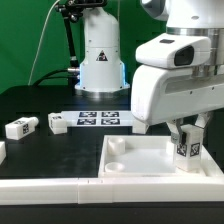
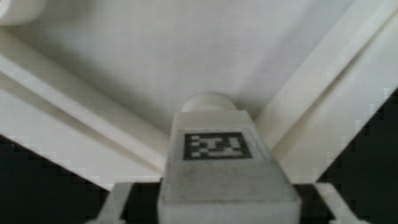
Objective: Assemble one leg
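My gripper (image 1: 186, 133) is shut on a leg (image 1: 186, 150), a small white block with a black-and-white tag, and holds it upright over the exterior view's right end of the large white tray-like piece (image 1: 130, 165). In the wrist view the leg (image 2: 217, 150) fills the middle between my fingers (image 2: 119, 200), its rounded end pointing at the tray's inner surface (image 2: 178, 50) near a raised rim. Two more legs (image 1: 20, 127) (image 1: 58, 122) lie on the black table at the exterior view's left.
The marker board (image 1: 98, 119) lies flat behind the tray. The robot's white base (image 1: 100, 55) stands at the back. A long white strip (image 1: 40, 186) runs along the front edge. Another white part (image 1: 2, 152) shows at the far left edge.
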Controlling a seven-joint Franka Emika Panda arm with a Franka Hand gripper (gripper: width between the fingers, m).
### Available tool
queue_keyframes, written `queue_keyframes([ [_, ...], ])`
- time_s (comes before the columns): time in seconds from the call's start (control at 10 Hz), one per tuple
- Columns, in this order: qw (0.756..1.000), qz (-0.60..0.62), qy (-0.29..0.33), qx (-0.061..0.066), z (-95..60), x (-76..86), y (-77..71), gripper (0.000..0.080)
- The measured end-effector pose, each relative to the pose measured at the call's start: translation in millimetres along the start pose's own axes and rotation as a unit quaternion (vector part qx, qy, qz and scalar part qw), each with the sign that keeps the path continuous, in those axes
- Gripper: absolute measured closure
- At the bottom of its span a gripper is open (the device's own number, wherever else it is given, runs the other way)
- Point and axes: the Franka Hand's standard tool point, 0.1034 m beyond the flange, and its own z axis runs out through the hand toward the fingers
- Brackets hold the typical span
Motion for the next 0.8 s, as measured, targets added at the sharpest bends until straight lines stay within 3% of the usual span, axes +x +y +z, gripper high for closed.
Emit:
queue_keyframes([
  [0.4, 0.985, 0.171, 0.003, 0.004, 1.0, -0.1, -0.8, 0.0509],
  [0.8, 0.916, 0.401, 0.006, 0.022, 2.4, 0.1, -2.0, 0.0508],
])
